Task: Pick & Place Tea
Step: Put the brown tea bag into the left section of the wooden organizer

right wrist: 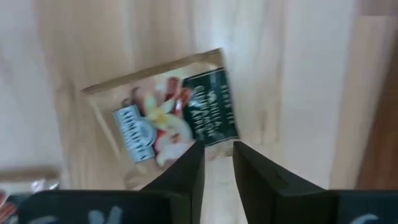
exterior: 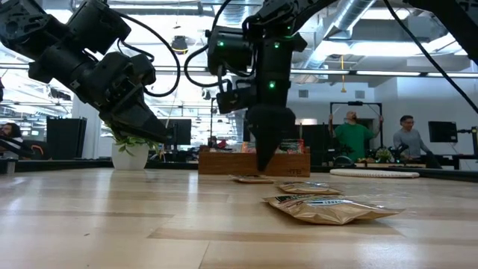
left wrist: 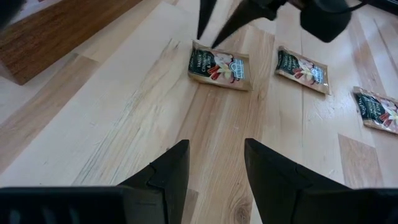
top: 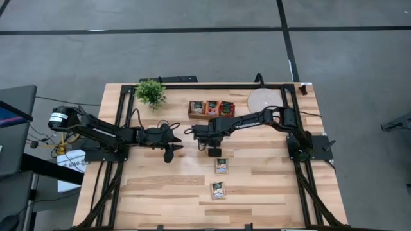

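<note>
My right pincer [top: 214, 152] hangs point-down over the middle of the worktop [top: 270, 186], its tips just above the edge of a pale sachet [right wrist: 165, 118] that lies flat on the wood. My fingers [right wrist: 186, 171] stand a little apart with a narrow gap between them, and nothing sits in that gap — the sachet's dark band shows just past my fingertips. In the low view this pincer [exterior: 266, 166] comes down to the sachet [exterior: 254, 179]; I cannot tell whether the tips touch it.

Two more sachets lie on the worktop nearer the front edge — one [top: 221, 165] just beyond the first, another [top: 218, 190] farther on, both flat and apart from each other. In the left wrist view the three sachets run in a row, the first [left wrist: 219, 65] under my right pincer's dark tips, then the second [left wrist: 303, 68], then the third [left wrist: 376, 111] at the picture's edge.

The wooden tray [top: 211, 116] stands at the back of the worktop with red-orange sachets [top: 226, 108] standing in its compartments. A plant [top: 151, 92] sits to its left, a pale disc [top: 264, 100] to its right.

My left pincer [top: 169, 153] waits above the worktop, left of the right one, its fingers [left wrist: 168, 171] partly open and holding nothing.

People stand in the room beyond the worktop.
</note>
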Available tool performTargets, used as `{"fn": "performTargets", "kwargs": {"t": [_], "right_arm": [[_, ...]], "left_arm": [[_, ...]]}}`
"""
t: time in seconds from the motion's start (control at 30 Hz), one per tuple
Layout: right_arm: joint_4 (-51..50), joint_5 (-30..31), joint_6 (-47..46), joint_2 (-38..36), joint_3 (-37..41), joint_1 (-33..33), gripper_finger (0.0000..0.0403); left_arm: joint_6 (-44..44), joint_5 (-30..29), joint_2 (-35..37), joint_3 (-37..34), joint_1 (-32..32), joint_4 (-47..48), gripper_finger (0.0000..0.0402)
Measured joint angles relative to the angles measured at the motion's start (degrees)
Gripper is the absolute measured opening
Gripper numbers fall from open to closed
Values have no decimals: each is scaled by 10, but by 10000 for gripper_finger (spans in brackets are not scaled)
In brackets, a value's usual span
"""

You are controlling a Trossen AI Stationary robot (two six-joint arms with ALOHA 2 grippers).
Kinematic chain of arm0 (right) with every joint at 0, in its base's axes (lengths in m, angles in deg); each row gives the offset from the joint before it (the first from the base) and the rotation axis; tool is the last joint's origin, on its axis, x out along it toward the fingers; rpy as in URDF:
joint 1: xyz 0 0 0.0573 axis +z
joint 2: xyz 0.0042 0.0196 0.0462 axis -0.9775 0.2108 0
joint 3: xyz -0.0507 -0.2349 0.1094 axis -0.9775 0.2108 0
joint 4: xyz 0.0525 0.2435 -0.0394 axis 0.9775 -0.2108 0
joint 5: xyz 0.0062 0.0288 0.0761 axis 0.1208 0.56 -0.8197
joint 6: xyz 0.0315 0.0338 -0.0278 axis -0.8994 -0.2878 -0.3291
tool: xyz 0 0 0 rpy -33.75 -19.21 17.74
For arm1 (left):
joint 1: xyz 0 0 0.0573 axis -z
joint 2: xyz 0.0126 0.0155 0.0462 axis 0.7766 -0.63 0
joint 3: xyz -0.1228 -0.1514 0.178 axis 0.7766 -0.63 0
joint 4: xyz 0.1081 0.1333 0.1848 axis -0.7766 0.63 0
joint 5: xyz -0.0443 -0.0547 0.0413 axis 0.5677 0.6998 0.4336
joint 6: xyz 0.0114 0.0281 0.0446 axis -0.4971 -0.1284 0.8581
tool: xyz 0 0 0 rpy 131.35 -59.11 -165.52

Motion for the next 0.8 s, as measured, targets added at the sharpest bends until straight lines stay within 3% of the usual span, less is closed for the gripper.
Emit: {"fn": "performTargets", "kwargs": {"t": [0.43,0.8], "right_arm": [[-1,-22,31,0,-1,-25,123],[42,-54,45,1,33,-33,130]], "left_arm": [[1,0,0,0,0,0,146],[6,0,0,0,0,7,146]]}}
